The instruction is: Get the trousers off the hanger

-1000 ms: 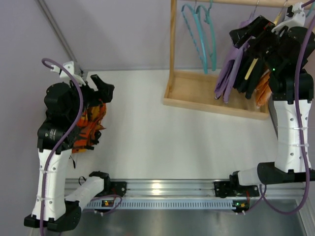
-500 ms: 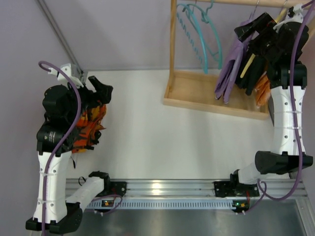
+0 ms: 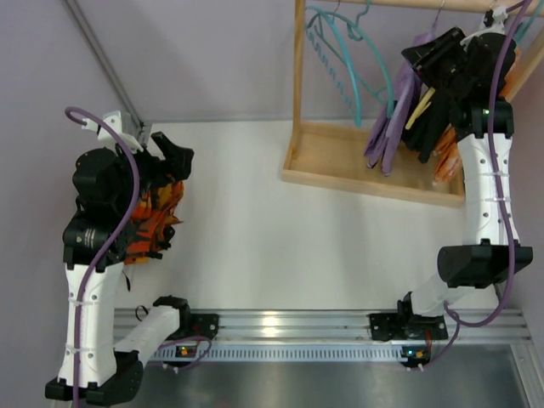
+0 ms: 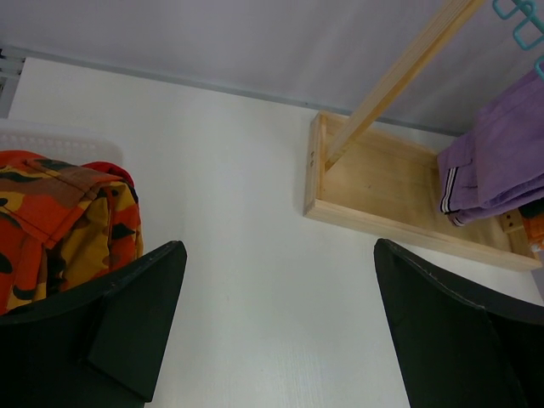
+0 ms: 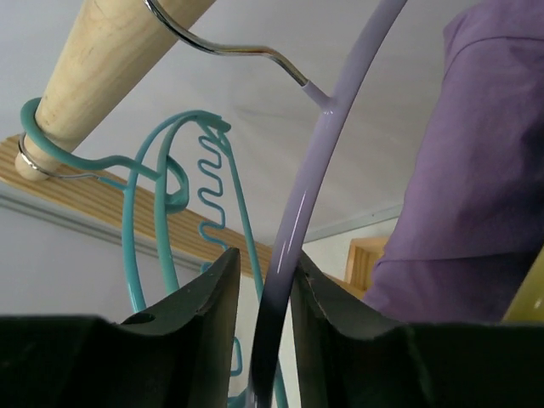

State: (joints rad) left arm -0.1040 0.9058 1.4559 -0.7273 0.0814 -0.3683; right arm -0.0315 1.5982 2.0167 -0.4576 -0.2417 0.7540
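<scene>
Up in the upper right of the overhead view hang the trousers [image 3: 384, 136]: soft lavender cloth, draped in long floppy folds. In the left wrist view they sit at the right edge, with thin white stripes across the lower end. The hanger [image 5: 338, 110] is a thin lavender rod running from top centre down to the bottom of the right wrist view. Its silver hook [image 5: 223, 44] curls over the wooden rail [image 5: 102, 64] at upper left. The purple cloth fills the frame's right side. Low in the frame, the right hand [image 5: 265, 270] pinches the rod.

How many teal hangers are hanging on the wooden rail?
2. The wavy teal hanger hangs nearest the rack's post; the plain teal hanger hangs beside it, toward the trousers. More may be hidden behind the right arm.
</scene>
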